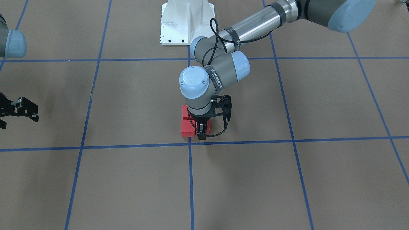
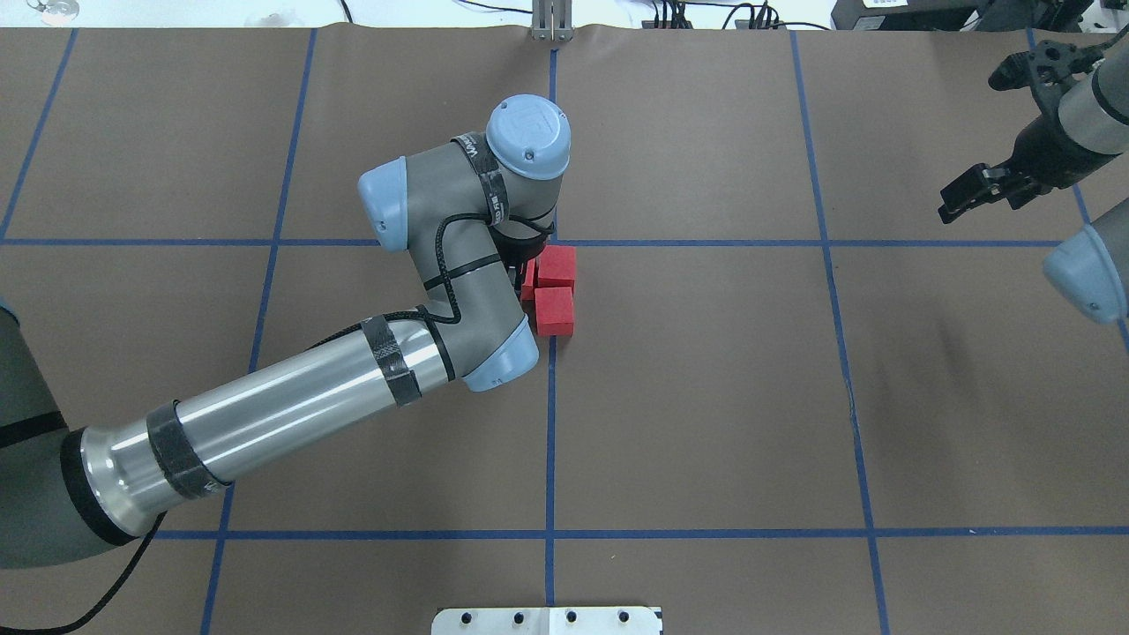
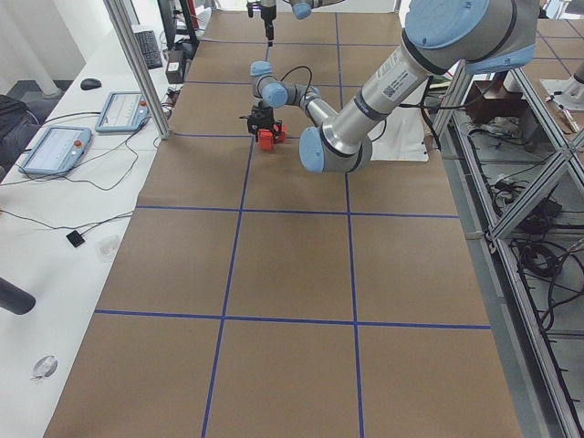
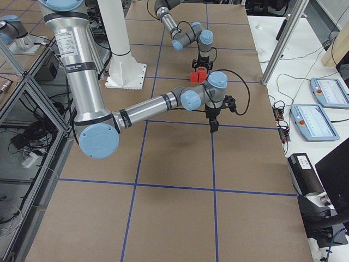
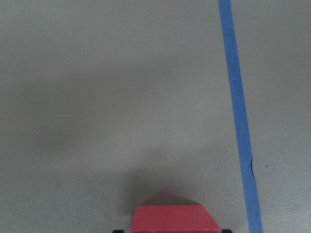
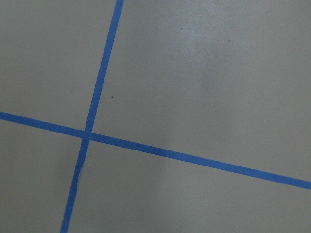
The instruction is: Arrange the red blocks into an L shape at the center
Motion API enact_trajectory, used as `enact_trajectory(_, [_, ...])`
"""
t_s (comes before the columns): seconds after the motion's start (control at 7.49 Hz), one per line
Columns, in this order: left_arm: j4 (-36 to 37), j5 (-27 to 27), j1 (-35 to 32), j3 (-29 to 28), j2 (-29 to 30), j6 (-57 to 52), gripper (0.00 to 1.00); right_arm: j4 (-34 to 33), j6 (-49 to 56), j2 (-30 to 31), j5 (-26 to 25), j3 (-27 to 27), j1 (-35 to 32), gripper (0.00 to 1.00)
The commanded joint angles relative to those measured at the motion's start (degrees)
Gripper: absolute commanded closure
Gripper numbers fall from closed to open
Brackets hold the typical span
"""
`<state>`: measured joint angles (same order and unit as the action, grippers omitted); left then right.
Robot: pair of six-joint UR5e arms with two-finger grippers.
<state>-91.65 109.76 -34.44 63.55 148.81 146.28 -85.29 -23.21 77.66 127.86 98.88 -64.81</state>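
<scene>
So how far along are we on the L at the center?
Two red blocks already sit touching in a line beside the center crossing. The left gripper is down at them with the third red block between its fingers, apparently placing it alongside the pair. Left to do: withdraw, then confirm the L. The right gripper hangs open, away from the blocks.

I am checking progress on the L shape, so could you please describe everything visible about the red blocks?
The red blocks are small matte red cubes with plain faces, clustered tightly on the brown surface beside the center. Two are fully visible in the overhead view, side by side and touching; a third is mostly hidden under the left gripper, whose jaws are opening around it. The right gripper hangs apart.
</scene>
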Motion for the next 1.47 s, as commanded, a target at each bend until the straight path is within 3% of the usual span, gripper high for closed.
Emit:
enact_trajectory(0.0, [0.4, -0.1, -0.3, 0.2, 0.0, -0.3, 0.00, -0.4, -0.1, -0.3, 0.0, 0.0, 0.0, 0.01])
enact_trajectory(0.27, [1.2, -0.2, -2.6, 1.2, 0.0, -2.4, 0.00, -0.2, -0.7, -0.8, -0.2, 0.1, -0.2, 0.01])
enact_trajectory(0.53, [1.6, -0.2, -5.5, 3.8, -1.0, -16.2, 0.00, 0.1, -0.6, -0.8, -0.4, -0.1, -1.1, 0.01])
enact_trajectory(0.8, [5.2, -0.2, -8.4, 17.3, -12.1, -31.2, 0.00, 0.3, -0.1, 0.1, -0.4, 0.3, -2.0, 0.01])
enact_trajectory(1.07, [7.3, -0.2, -11.6, 34.4, -28.3, -54.1, 0.00, 0.1, -0.9, 0.3, -0.8, -0.2, -3.7, 0.01])
enact_trajectory(1.34, [7.1, 2.2, -18.6, 43.1, -39.1, -79.1, 0.00, -0.4, -0.8, 1.3, 0.4, -1.1, -6.2, 0.01])
